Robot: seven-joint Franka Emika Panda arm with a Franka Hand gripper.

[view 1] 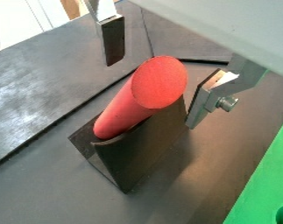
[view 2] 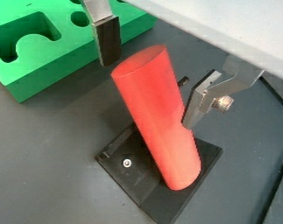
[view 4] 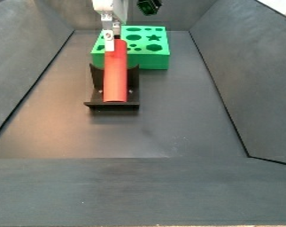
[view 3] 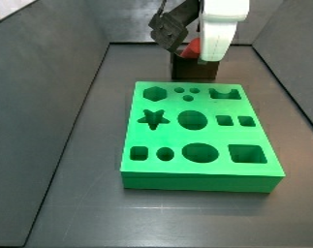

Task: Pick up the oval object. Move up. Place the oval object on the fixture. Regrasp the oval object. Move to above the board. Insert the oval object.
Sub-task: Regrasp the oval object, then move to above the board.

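The red-orange oval object (view 1: 137, 101) leans tilted in the dark fixture (view 1: 141, 159), its lower end on the base plate (view 2: 134, 166) and its flat oval upper end raised. My gripper (view 1: 155, 87) is open and straddles that upper end. One finger (view 1: 113, 42) stands clear on one side and the other finger (view 2: 202, 98) close beside the peg, with gaps showing on both sides. In a side view the oval object (view 4: 113, 75) slopes on the fixture (view 4: 112, 100) just before the green board (view 4: 142, 44). The arm hides most of it in the side view from the far end, where the gripper (view 3: 185, 44) hangs behind the board (view 3: 198, 136).
Dark sloping bin walls (view 4: 39, 80) enclose the floor on both sides. The board's cut-out holes (view 3: 194, 119) face upward, and its corner (view 1: 266, 188) lies close beside the fixture.
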